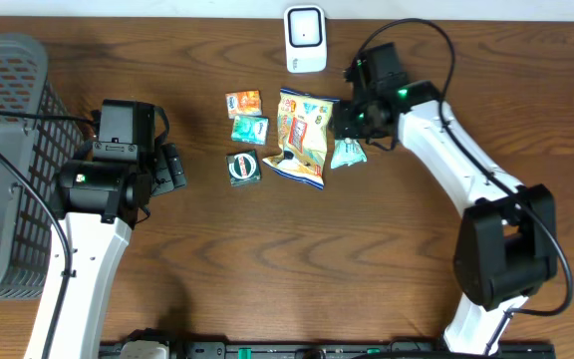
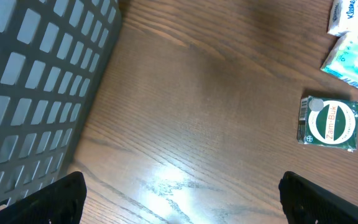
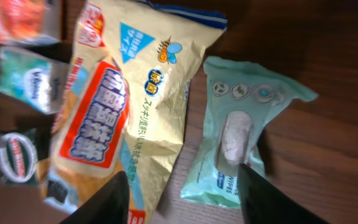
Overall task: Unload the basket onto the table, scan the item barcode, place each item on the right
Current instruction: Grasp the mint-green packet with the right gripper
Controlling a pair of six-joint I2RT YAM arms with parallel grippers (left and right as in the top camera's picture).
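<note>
Beside the snack bag [image 1: 302, 140], the right tool [image 3: 182, 171] straddles the wipes pack [image 3: 241, 124], jaws apart, no grip evident. The left tool [image 2: 180, 180] is released and empty. Nothing has been presented to the scanner [image 1: 306, 38] yet.

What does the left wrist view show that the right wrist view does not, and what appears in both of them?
Only the left wrist view: the grey plastic lattice basket and the left gripper, wide open. Only the right wrist view: the yellow crinkled snack bag, the mint-green soft wipes pack beside it, and the right gripper, jaws apart above them. Both: the dark green square box with a white ring, and the brown wooden table.
</note>
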